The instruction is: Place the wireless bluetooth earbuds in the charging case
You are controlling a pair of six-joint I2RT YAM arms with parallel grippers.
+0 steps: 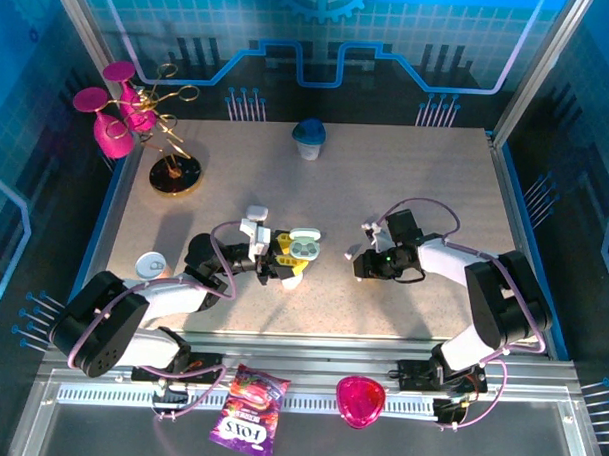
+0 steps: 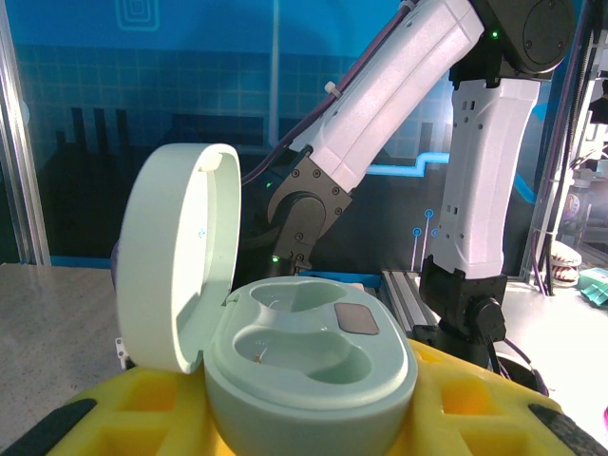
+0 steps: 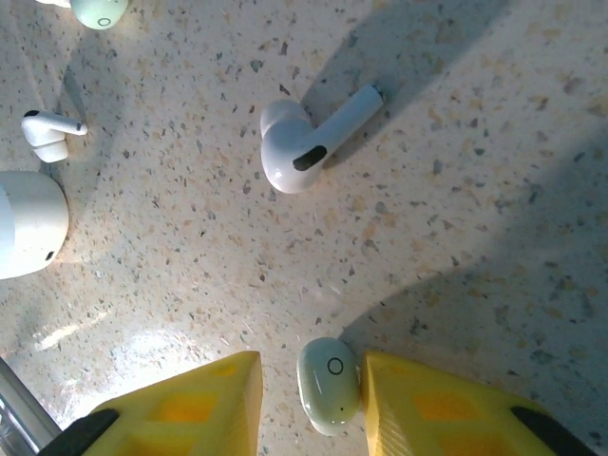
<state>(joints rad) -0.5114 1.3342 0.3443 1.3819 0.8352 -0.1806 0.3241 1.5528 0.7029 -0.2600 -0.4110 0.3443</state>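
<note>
Speckled beige table fills a booth with blue patterned walls, seen from overhead, with both arms reaching in from the bottom edge toward the middle. The left arm stretches from the lower left, and the right arm bends in from the lower right. A gold stand with pink glasses sits in the upper left of the table, a purple snack bag and a pink heart-shaped dish lie on the rail at the bottom, and a blue-topped cup stands at the top centre. Just left of centre the left gripper clamps its yellow fingers on the base of the mint charging case. In the left wrist view the case stands open with its lid upright at the left and both wells bare. The right gripper points down at the table right of centre. Its yellow fingers straddle a mint earbud lying on the table at the bottom of the right wrist view. The right-hand finger is at the bud's edge, while a gap shows on the other side, so the bud is not yet pinched. A white case is cut by the left edge of that view. A white stemmed earbud lies above centre, apart from the fingers, and a small white earbud rests at the far left.
</note>
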